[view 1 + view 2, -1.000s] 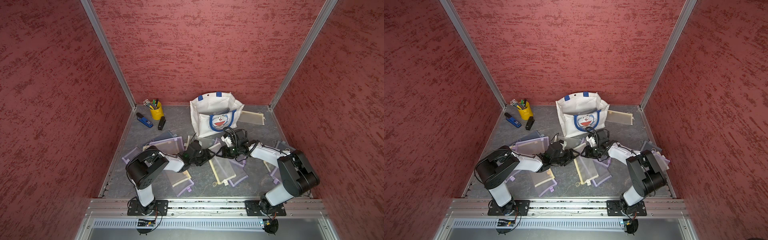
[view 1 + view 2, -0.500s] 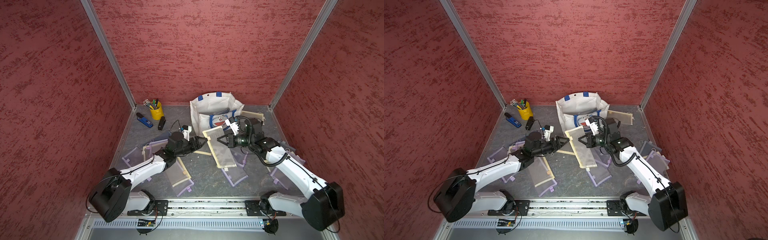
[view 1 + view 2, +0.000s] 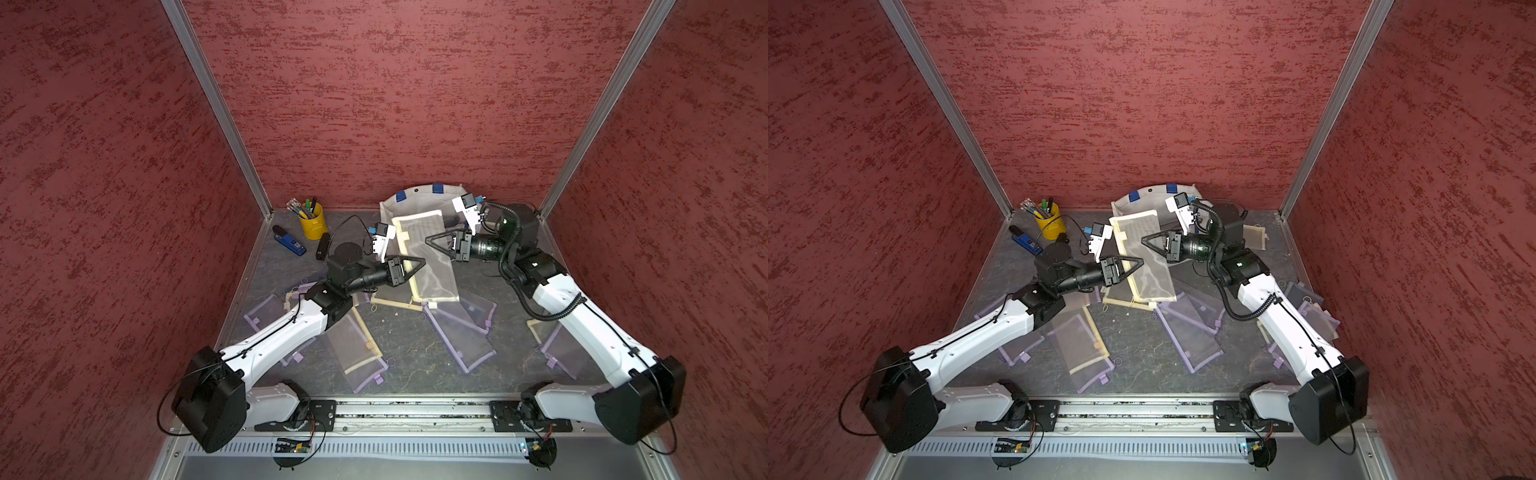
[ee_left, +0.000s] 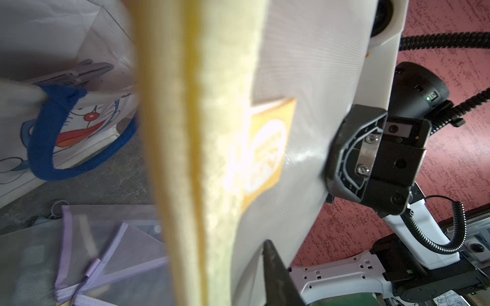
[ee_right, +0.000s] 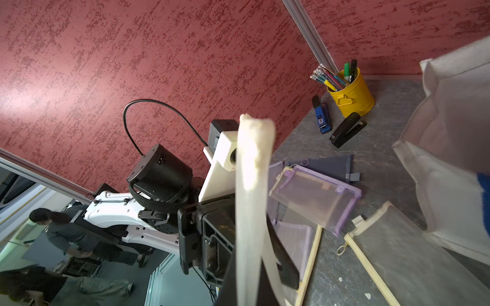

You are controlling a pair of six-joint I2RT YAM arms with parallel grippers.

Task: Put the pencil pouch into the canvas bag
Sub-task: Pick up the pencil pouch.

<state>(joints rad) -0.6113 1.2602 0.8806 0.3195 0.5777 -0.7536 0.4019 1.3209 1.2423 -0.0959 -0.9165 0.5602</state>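
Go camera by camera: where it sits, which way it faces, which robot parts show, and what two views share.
Both top views: high over the front rail, looking down at the table; left arm, right arm, left gripper and right gripper both pinching a pouch by the canvas bag.
Left wrist: on the left arm, facing along the pouch's edge toward the canvas bag; own finger and right gripper show.
Right wrist: on the right arm, facing the pen cup; left arm shows.
Shared: both wrist views show pouch and canvas bag.

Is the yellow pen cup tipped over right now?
No, the yellow pen cup stands upright with pens sticking out of its top.
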